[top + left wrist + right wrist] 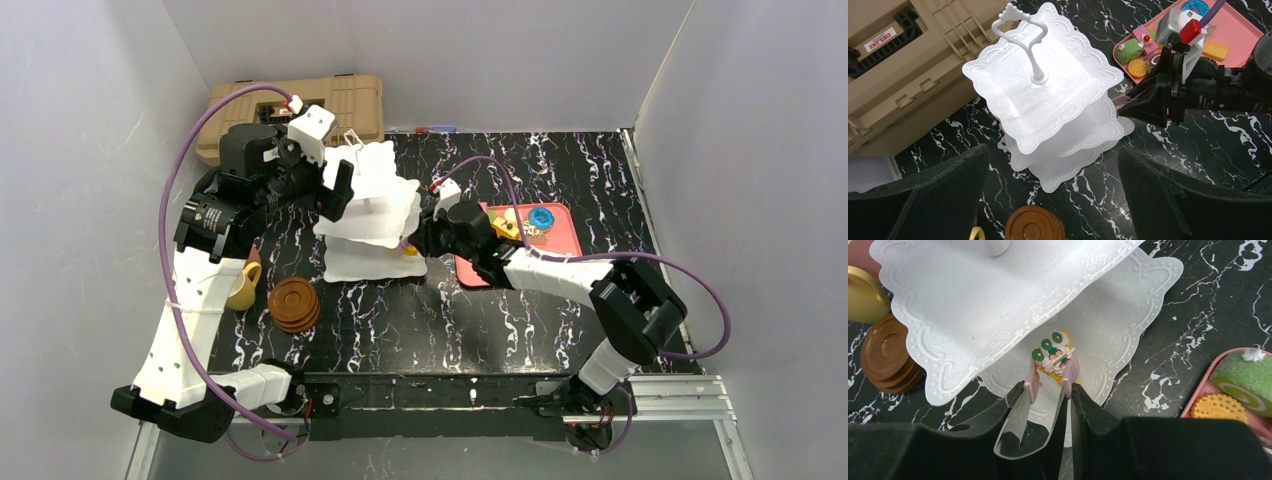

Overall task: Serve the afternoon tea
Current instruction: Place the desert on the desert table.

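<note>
Black marble table (560,310) — right gripper (1051,381) pinches pastry (1053,351) over stand (973,305).

Plain grey walls (90,100) on three sides. Black table (580,165), white-veined marble look. Tan case (355,100) at back-left, against the wall. Light even.

Bright even light, soft shadows
</note>
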